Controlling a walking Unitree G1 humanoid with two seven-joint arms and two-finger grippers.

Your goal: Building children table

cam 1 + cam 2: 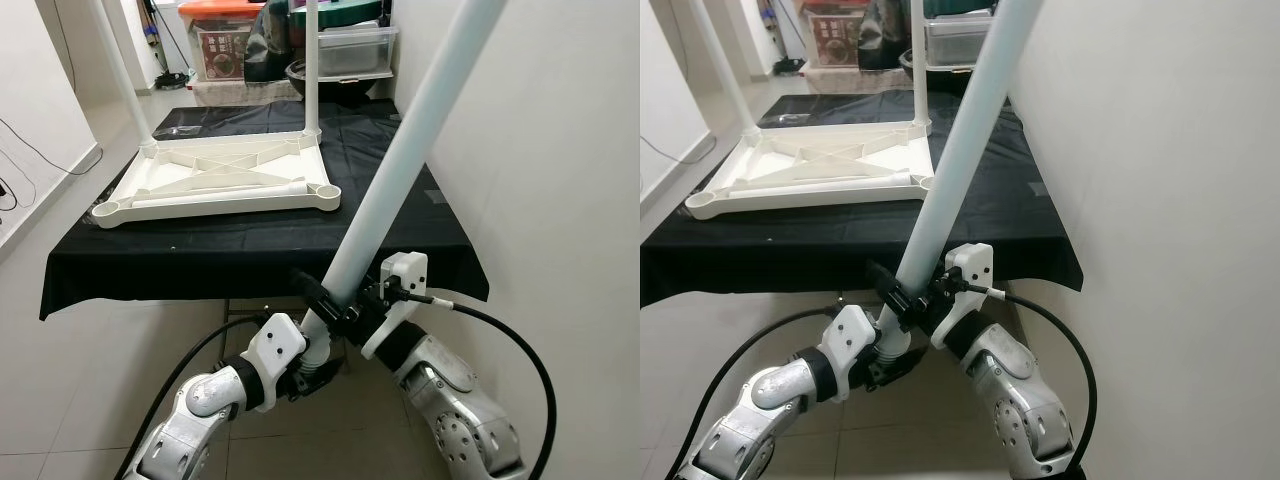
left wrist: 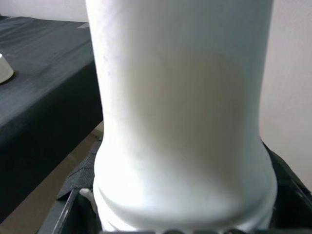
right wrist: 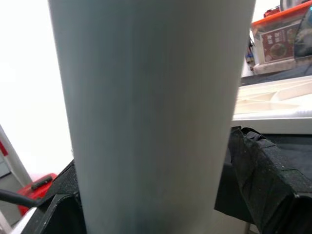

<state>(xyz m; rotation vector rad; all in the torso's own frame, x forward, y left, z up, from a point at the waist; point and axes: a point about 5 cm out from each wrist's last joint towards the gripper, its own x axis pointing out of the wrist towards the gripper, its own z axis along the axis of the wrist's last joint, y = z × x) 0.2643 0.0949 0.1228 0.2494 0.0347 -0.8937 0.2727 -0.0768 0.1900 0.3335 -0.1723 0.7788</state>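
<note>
- Leg [image 1: 400, 170] – a smooth, pale tube, tilted, its top cut off by the frame; it is held low in front of the table edge.
- Left gripper [image 1: 318, 330] is clamped on its flared bottom end; right gripper [image 1: 350, 300] is open around the tube just above, one finger visible across its front.
- Tabletop [image 1: 225, 180] – white ribbed plastic, upside down on the black cloth [image 1: 250, 245], two legs already upright at its far corners.
- Tiled floor [image 1: 100, 360], white wall [image 1: 540, 150] on the right, bins [image 1: 350, 45] behind.
</note>
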